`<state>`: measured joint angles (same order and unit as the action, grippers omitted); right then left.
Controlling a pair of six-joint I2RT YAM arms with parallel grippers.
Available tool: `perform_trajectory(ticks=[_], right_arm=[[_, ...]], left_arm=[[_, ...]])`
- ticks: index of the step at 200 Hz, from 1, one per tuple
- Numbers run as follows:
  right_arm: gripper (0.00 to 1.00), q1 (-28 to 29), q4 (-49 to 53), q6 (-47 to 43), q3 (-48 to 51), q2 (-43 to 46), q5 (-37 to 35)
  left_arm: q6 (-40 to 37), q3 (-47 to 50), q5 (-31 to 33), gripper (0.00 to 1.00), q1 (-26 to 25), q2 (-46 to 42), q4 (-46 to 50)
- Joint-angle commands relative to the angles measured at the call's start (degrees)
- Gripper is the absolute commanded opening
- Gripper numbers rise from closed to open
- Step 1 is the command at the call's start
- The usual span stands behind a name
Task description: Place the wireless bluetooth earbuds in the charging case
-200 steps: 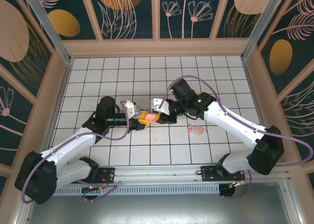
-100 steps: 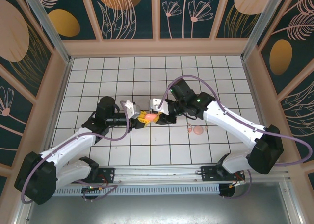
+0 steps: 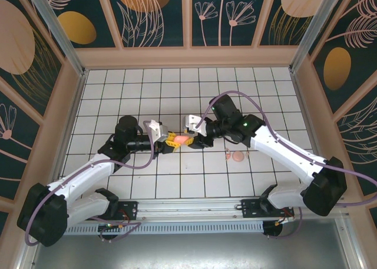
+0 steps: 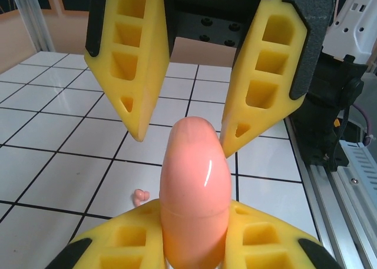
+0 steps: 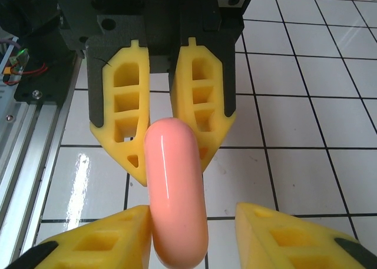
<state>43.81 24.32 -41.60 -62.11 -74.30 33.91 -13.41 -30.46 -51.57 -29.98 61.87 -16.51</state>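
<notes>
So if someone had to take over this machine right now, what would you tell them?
Left gripper: shut on the coral charging case, holding it up off the tiles.
Right gripper: open, its fingers to either side of the case's free end, not clamped.
Earbuds: on the white tiles beside a pale pink round pod, to the right of both grippers.
Done: the case is picked up; it looks closed.
Left: open the case, fetch the earbuds, seat them inside.
</notes>
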Motion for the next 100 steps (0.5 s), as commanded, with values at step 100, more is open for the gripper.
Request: perform_trajectory(ticks=[100], right_arm=[[0.4,-3.3,-10.7,5.0,3.4,3.8,-3.4]], left_arm=[[0.7,-0.9,-2.1,0.14,-0.4,-0.6,-1.4]])
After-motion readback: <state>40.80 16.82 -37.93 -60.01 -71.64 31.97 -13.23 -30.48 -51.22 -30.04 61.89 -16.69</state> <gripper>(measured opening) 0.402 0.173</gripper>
